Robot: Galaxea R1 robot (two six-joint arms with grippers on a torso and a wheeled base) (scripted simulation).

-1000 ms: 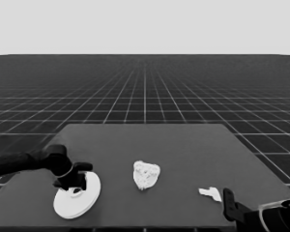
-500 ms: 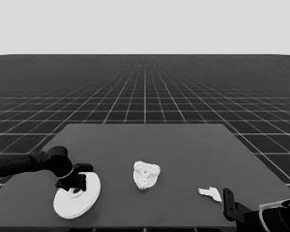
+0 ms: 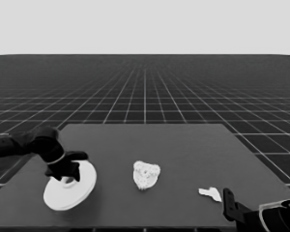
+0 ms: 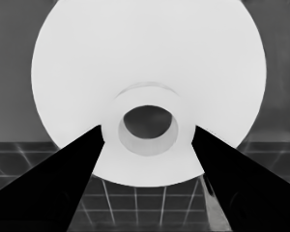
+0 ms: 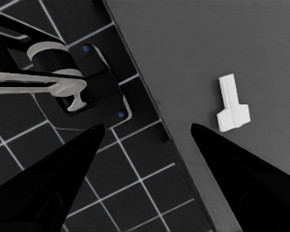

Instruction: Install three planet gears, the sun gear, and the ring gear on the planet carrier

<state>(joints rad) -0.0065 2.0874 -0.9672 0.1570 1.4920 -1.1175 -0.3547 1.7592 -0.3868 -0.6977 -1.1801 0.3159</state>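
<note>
The ring gear, the larger round part [image 3: 70, 189], hangs tilted over the table's left front. My left gripper [image 3: 67, 171] is shut on its raised centre hub. In the left wrist view both fingers press the sides of the hub [image 4: 147, 129], and the disc [image 4: 150, 58] fills the picture. The planet carrier, the smaller round part [image 3: 146, 175], lies mid-table with small toothed planet gears bunched on top of it; I cannot make out how many. My right gripper [image 5: 147, 125] is open and parked past the table's front right corner [image 3: 232, 205].
A thin white piece [image 3: 210, 193] [image 5: 232, 105] lies on the table near the front right corner, close to the right gripper. Dark machinery with pale bands and blue lights [image 5: 72, 92] shows beyond the table's edge [image 5: 154, 116].
The left gripper has carried the larger round part slightly up and to the left. The parts in mid-table and the right arm have not moved.
</note>
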